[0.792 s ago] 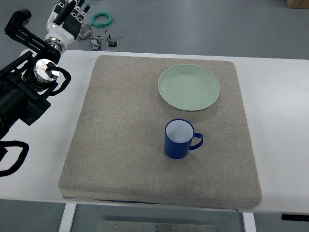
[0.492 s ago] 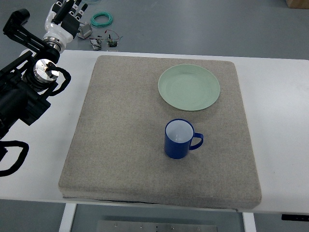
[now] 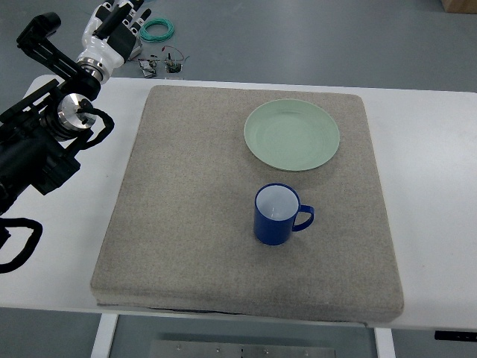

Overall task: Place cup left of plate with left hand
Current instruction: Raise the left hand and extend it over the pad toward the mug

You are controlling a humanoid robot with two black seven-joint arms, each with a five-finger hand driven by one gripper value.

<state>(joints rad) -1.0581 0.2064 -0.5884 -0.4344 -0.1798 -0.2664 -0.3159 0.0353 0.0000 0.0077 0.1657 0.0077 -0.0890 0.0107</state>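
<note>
Our left hand [image 3: 117, 21] sits at the far left corner of the scene, beyond the edge of the white table [image 3: 425, 149], its fingers loosely spread and holding nothing; our right hand is out of sight. The blue cup [image 3: 276, 214] stands well apart from that hand, upright on the grey mat [image 3: 186, 209], just on our side of the green plate [image 3: 291, 135] and not touching it, so the whole reach is ahead of us. The main risk, as we judge it, is the approach: the cup's handle points to the right, away from the incoming arm, so we must close around the smooth body, and a grip that lands off centre could tip the cup or push it along the mat. Coming in low from the left, our forearm could also sweep across the mat and nudge the plate, which lies near the cup. In the carry to the spot left of the plate, a low lift could let the cup's base clip the plate's rim. The cup itself looks like glossy enamel or ceramic, deep blue outside, pale inside, and seems empty
</note>
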